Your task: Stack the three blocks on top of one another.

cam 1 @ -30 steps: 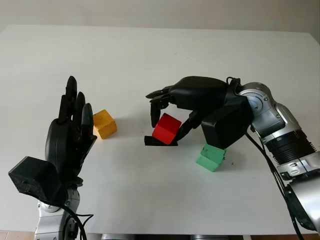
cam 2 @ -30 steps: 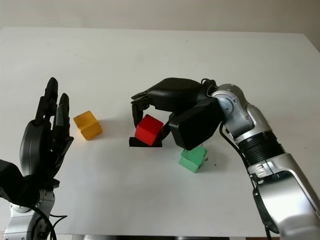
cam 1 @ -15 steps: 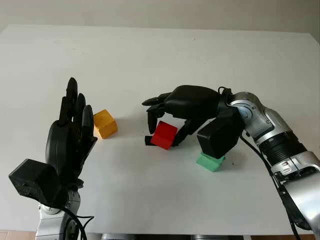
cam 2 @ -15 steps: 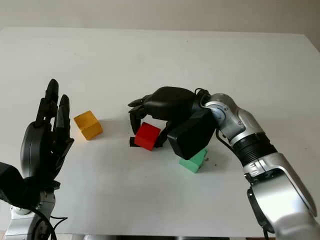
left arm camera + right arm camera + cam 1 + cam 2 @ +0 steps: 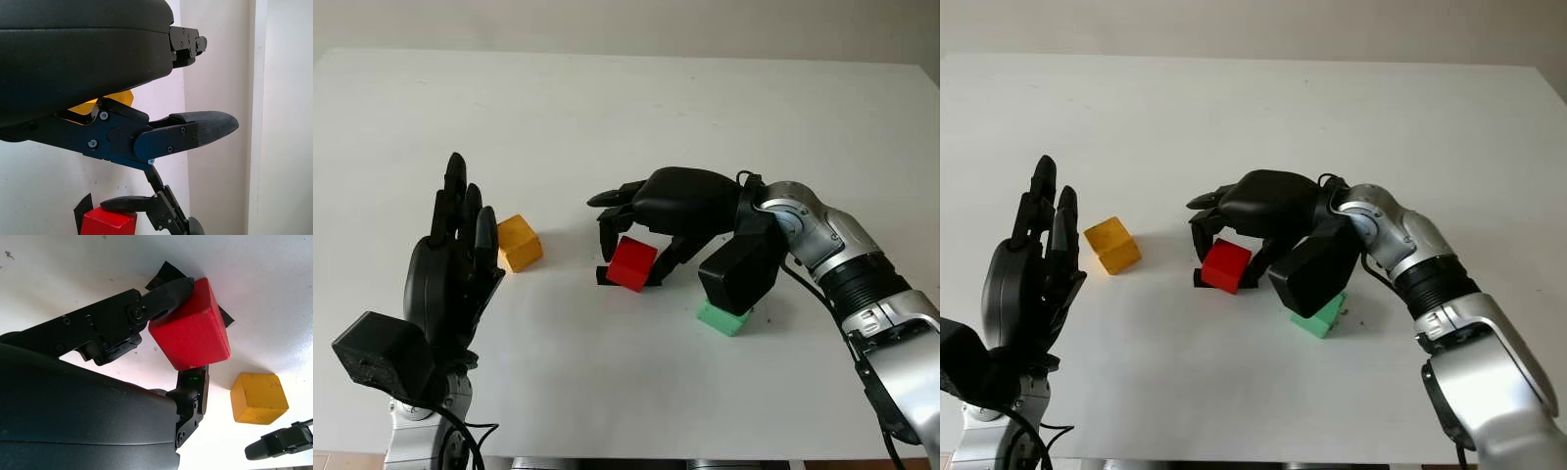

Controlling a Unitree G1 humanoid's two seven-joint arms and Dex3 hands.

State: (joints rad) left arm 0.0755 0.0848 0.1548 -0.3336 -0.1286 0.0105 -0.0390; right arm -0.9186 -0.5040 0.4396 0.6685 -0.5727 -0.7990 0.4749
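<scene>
Red block is pinched by right hand; left hand open.

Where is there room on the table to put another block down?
The far table beyond the blocks is bare, as is the near strip. It is crowded mid-table around the right hand, red block and green block.

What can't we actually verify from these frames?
- Green block: mostly covered by the right wrist housing in both eye views.
- Black mark under the red block: largely hidden by the block and right hand; its shape is unclear.
- Yellow block: left wrist view shows a sliver behind the left hand, which is raised and open.
</scene>
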